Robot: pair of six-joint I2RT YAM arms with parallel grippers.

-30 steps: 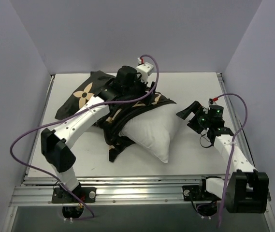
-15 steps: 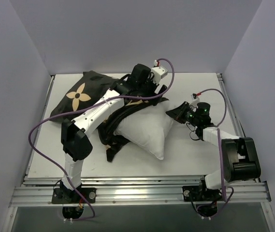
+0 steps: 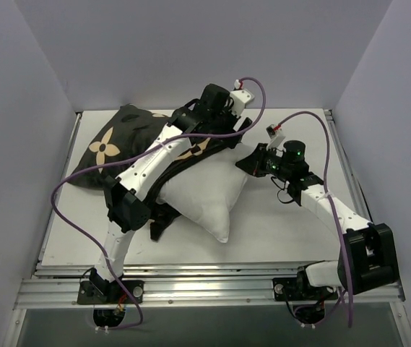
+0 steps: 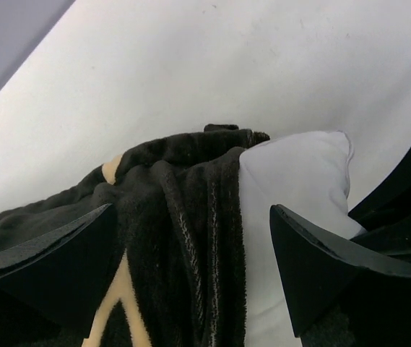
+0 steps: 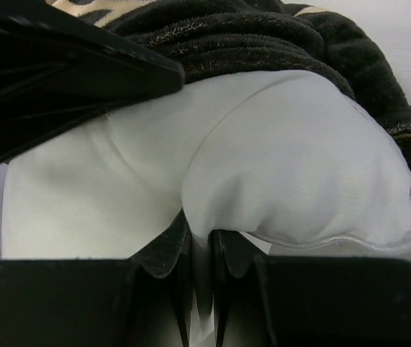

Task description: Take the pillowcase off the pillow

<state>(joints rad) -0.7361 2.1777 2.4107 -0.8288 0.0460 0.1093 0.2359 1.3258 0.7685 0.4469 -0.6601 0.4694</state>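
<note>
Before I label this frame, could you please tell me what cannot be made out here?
- Left wrist view: whether the open left gripper touches the pillowcase; its fingers' undersides face away.
- Top view: how much pillow is inside the pillowcase; fabric and the left arm cover it.
- Right wrist view: how much pillow the shut right gripper pinches; its fingers hide the fold.

There is one soft black velvety pillowcase [image 3: 118,144] with tan flower prints, one plump plain white pillow [image 3: 205,199] and one white table [image 3: 277,231]. There are two white-and-black robot arms, a left arm [image 3: 147,163] and a right arm [image 3: 335,210]. They carry two black two-finger grippers, the left gripper [image 4: 192,213] and the right gripper [image 5: 201,246]. There are two purple cables [image 3: 54,202], one per arm.
</note>
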